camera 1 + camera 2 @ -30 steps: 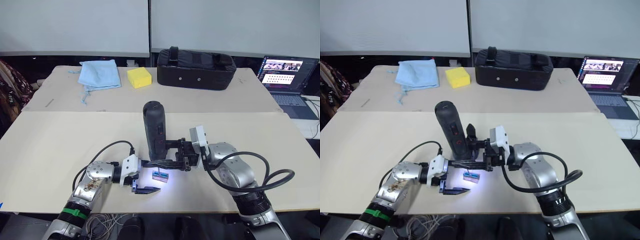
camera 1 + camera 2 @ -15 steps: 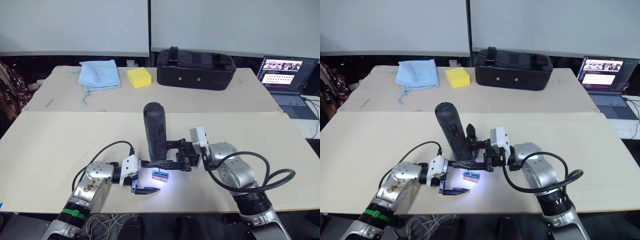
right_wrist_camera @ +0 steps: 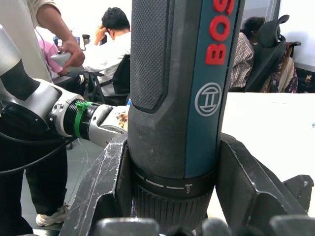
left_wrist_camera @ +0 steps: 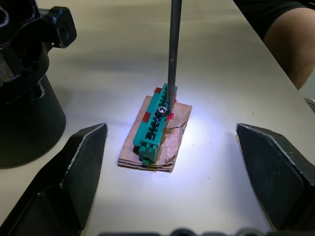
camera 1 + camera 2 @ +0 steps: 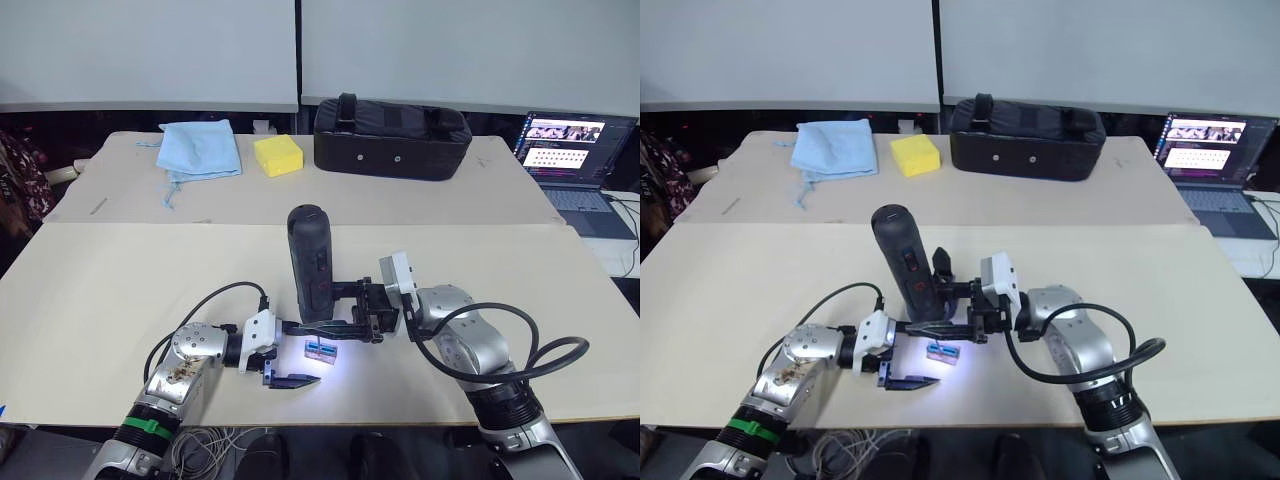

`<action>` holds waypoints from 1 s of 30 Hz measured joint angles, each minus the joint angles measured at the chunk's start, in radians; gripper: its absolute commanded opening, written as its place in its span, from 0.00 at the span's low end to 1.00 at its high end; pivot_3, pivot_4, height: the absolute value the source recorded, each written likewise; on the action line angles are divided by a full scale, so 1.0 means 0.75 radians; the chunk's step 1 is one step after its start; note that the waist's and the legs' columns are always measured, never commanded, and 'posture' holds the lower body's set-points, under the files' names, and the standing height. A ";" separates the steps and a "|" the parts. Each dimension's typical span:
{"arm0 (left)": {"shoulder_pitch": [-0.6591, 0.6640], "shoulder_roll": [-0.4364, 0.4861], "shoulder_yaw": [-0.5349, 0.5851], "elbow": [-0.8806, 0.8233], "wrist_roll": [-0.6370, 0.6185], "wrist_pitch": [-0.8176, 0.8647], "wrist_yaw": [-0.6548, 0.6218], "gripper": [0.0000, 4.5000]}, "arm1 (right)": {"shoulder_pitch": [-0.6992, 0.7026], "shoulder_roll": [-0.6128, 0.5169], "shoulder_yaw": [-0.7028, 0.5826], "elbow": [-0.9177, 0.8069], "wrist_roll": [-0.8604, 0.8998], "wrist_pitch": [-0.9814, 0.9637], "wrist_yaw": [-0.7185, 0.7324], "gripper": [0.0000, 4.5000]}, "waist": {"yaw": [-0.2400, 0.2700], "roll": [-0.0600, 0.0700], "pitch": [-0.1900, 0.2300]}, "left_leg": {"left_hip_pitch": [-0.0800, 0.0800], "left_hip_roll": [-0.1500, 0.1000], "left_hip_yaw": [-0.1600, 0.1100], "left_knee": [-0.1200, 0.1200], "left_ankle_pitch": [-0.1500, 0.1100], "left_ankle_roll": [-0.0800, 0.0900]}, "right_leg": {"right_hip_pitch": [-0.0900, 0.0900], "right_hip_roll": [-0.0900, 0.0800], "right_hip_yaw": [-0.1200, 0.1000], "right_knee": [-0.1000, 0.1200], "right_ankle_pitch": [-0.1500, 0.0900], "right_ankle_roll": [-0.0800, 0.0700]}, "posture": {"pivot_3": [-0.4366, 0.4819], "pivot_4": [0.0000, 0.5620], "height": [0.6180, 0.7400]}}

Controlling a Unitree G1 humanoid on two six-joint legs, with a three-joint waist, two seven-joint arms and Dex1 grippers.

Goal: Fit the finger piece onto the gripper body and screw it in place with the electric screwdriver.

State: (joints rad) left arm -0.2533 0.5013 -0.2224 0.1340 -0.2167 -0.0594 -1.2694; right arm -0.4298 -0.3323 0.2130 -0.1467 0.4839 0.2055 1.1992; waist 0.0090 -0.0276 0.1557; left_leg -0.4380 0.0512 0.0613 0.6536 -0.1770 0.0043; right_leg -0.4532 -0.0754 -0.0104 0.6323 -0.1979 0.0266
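The electric screwdriver (image 5: 312,262), black with red markings, stands upright near the table's front edge. My right gripper (image 5: 340,308) is shut on its lower body (image 3: 173,98). Its thin metal bit (image 4: 172,49) points down just beside a screw in a small green holder (image 4: 156,123), which lies on a scrap of cardboard lit by the tool's light. My left gripper (image 4: 171,128) is open, with one finger on each side of the holder and touching nothing. The finger piece and the gripper body are in view.
At the back stand a large black bag (image 5: 392,137), a yellow block (image 5: 278,155) and a blue cloth (image 5: 200,148). A laptop (image 5: 572,150) sits at the far right. A bulky black shape (image 4: 24,98) stands close beside the holder. People sit in the background (image 3: 106,44).
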 measured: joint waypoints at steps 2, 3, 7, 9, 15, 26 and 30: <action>0.000 0.000 0.000 0.000 0.000 0.000 0.000 0.98 | 0.000 0.000 0.000 0.000 0.000 0.000 0.001 0.43 | 0.000 0.000 0.000 | 0.000 0.000 0.000 0.000 0.000 0.000 | 0.000 0.000 0.000 0.000 0.000 0.000 | 0.48 0.27 1.00; 0.000 0.000 0.000 0.000 0.000 0.000 0.000 0.98 | 0.000 0.000 0.000 0.000 0.000 0.001 0.001 0.43 | 0.000 0.000 0.000 | 0.000 0.000 0.000 0.000 0.000 0.000 | 0.000 0.000 0.000 0.000 0.000 0.000 | 0.48 0.27 1.00; 0.000 0.000 0.000 0.001 0.000 0.000 0.000 0.98 | 0.000 -0.004 0.000 0.009 0.001 0.004 0.010 0.43 | 0.000 0.000 0.000 | 0.000 0.000 0.000 0.001 0.000 0.000 | 0.000 0.000 0.000 0.000 0.000 0.000 | 0.48 0.27 1.00; 0.000 0.000 0.000 0.001 0.000 0.000 0.000 0.98 | 0.000 -0.005 0.000 0.016 0.001 0.005 0.015 0.43 | 0.000 0.000 0.000 | 0.000 0.000 0.000 0.001 0.000 0.000 | 0.000 0.000 0.000 0.000 0.002 -0.003 | 0.48 0.27 1.00; 0.000 0.000 0.000 0.001 0.001 -0.001 0.000 0.98 | 0.000 -0.006 0.000 0.017 0.001 0.006 0.023 0.43 | 0.000 0.000 0.000 | 0.000 0.000 0.000 0.001 0.000 0.000 | 0.000 0.000 0.000 0.000 0.002 -0.003 | 0.48 0.27 1.00; 0.000 0.000 0.000 0.001 0.002 -0.003 0.000 0.98 | -0.013 -0.009 -0.019 0.012 0.062 0.053 0.015 0.43 | -0.001 0.000 0.000 | 0.000 0.000 0.000 0.002 0.000 0.000 | 0.000 0.000 0.000 0.001 0.003 -0.003 | 0.48 0.27 1.00; 0.000 0.000 -0.002 0.002 0.003 -0.005 0.000 0.98 | -0.047 0.000 -0.043 -0.003 0.071 0.059 -0.009 0.43 | 0.000 0.000 0.000 | 0.000 0.000 0.000 0.003 0.000 0.000 | 0.001 0.000 0.000 0.001 0.003 -0.003 | 0.48 0.27 1.00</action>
State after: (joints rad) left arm -0.2534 0.5013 -0.2237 0.1354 -0.2144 -0.0634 -1.2693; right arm -0.4651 -0.3322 0.1808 -0.1492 0.5370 0.2500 1.1928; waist 0.0091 -0.0276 0.1557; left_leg -0.4380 0.0514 0.0610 0.6556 -0.1771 0.0043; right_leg -0.4525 -0.0753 -0.0104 0.6330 -0.1959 0.0242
